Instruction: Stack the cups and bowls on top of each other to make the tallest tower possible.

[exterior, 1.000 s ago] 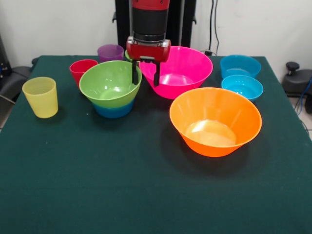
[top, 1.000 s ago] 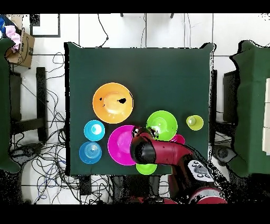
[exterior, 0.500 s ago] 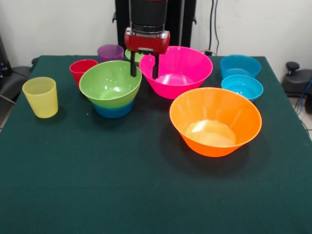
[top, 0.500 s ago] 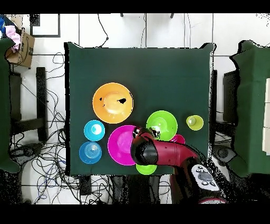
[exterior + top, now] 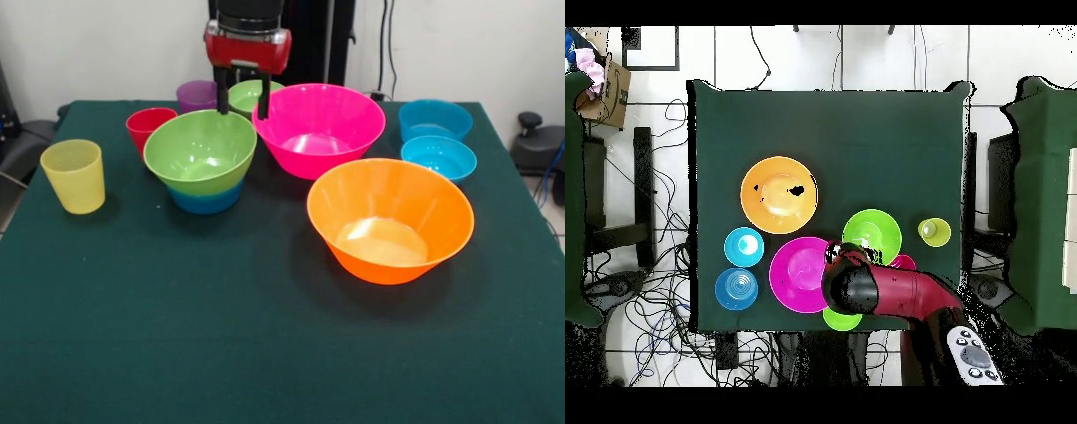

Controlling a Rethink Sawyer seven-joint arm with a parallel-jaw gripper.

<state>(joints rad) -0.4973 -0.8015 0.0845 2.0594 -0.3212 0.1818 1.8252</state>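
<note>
The red and black arm's gripper (image 5: 241,100) points straight down, fingers (image 5: 223,99) spread and empty, above a small shiny green plastic bowl (image 5: 248,94). Beside it sits a big round glossy pink plastic bowl (image 5: 320,129) on the dark green tabletop (image 5: 221,336).

No lettering, label, brand mark or number can be read anywhere in either view: the bowls, the cups, the green table cover and the robot arm all show plain, unmarked surfaces.
</note>
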